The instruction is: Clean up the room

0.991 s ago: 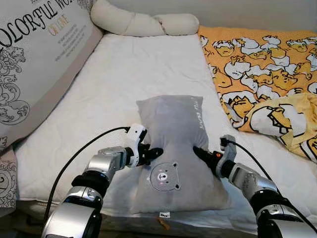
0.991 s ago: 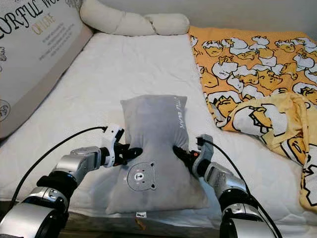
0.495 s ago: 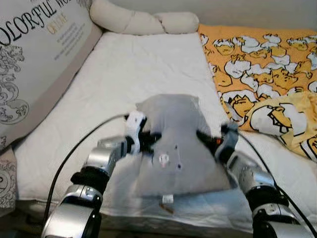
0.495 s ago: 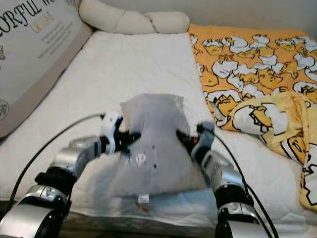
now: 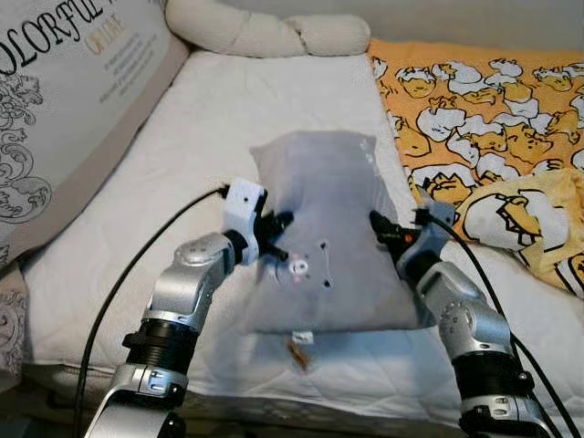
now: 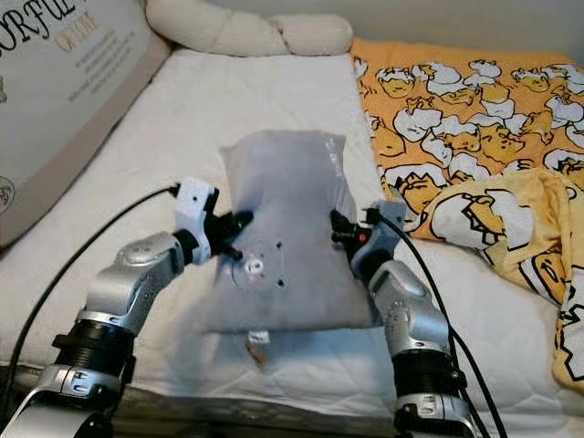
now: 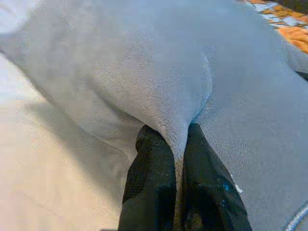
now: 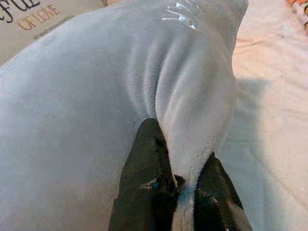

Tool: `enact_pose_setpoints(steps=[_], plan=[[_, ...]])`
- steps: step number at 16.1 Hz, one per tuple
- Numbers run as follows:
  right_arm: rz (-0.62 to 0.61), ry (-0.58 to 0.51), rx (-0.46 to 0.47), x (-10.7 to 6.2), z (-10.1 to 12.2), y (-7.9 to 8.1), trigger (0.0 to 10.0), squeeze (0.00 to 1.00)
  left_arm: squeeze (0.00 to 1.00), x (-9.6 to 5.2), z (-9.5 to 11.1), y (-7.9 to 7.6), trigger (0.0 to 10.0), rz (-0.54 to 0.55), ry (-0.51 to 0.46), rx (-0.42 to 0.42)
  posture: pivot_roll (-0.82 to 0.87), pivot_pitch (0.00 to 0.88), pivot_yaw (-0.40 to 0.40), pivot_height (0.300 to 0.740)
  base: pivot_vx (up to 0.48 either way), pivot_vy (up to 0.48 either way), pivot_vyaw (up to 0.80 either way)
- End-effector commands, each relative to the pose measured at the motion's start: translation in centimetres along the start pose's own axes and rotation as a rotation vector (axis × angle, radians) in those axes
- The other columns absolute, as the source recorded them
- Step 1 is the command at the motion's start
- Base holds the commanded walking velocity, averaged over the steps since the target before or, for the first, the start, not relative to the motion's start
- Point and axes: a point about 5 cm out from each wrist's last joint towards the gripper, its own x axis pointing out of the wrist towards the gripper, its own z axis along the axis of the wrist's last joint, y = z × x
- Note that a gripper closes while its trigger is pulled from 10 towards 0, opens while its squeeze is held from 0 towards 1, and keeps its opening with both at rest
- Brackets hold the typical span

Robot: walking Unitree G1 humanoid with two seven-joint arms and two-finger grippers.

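Both tools are clamped on the same grey pillow [image 5: 324,228], one at each side edge. The left tool [image 5: 276,235] pinches a fold of fabric at the pillow's left edge; in the left wrist view its two black fingers [image 7: 153,185] stand almost together with a ridge of grey fleece squeezed between them. The right tool [image 5: 381,228] does the same at the right edge, where the right wrist view shows its fingers [image 8: 144,187] closed around the pillow's seam, white lettering stitched on the fabric farther along.

The pillow hangs between the two tools, held up off the white mattress [image 5: 228,109] and tilted, its far end higher than the end toward the robot. Its shadow falls on the sheet beneath it. A small embroidered patch [image 5: 298,266] sits on the lower front, blurred, and a small label [image 5: 300,338] dangles from the near bottom edge. Black cables run from each wrist back along the silver arms.

Around this, the mattress stretches away to a long cream bolster [image 5: 265,32] lying across the head of the bed. On the robot's left, a large grey-and-white printed cushion [image 5: 64,100] with ornate lettering leans against the mattress edge. On the right, an orange blanket [image 5: 484,100] patterned with cartoon figures covers that side of the bed, bunched into a yellow heap [image 5: 525,214] near the right arm, just beside the pillow but not touching it.
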Motion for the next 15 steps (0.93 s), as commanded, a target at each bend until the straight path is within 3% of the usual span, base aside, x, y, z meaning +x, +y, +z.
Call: enact_pose_setpoints(steps=[1, 3, 7, 8, 9, 10, 15], plan=[[-0.012, -0.012, -0.02, -0.2, 0.5, 0.1, 0.0, 0.0, 0.0, -0.3, 1.1, 0.3, 0.0, 0.042, -0.039, 0.055, 0.06, 0.0, 0.005, 0.74, 0.0, 0.0, 0.0], [-0.056, -0.066, -0.034, -0.3, 1.0, 0.7, 0.0, 0.0, 0.0, -0.2, 2.2, 0.4, 0.0, 0.104, -0.085, 0.069, 0.06, 0.0, 0.006, 0.74, 0.0, 0.0, 0.0], [-0.078, -0.065, -0.043, -0.6, 1.0, 1.7, 0.0, 0.0, 0.0, -0.4, 2.0, -0.1, 0.0, 0.115, -0.092, 0.075, 0.06, 0.0, 0.006, 0.74, 0.0, 0.0, 0.0], [-0.095, -0.044, -0.086, -0.7, 0.8, 1.8, 10.0, 0.0, 0.0, -0.5, 1.9, -0.2, 0.1, 0.124, -0.097, 0.1, 0.06, 0.0, 0.002, 0.74, 0.0, 0.0, 0.0], [-0.11, -0.025, -0.125, -0.7, 0.6, 1.9, 10.0, 0.0, 0.0, -0.6, 2.0, -0.4, 8.4, 0.132, -0.108, 0.138, 0.07, 0.0, -0.004, 0.74, 0.0, 0.0, 0.0], [-0.11, 0.006, -0.125, -0.5, 0.3, 1.8, 10.0, 0.0, 0.0, -0.7, 1.7, -0.3, 10.0, 0.156, -0.08, 0.162, 0.08, 0.0, -0.01, 0.74, 0.0, 0.0, 0.0], [-0.126, -0.009, -0.197, -0.6, 0.4, 2.4, 10.0, 0.0, 0.0, -1.4, 1.2, 0.4, 10.0, 0.197, -0.06, 0.179, 0.08, 0.0, -0.004, 0.74, 0.0, 0.0, 0.0]])
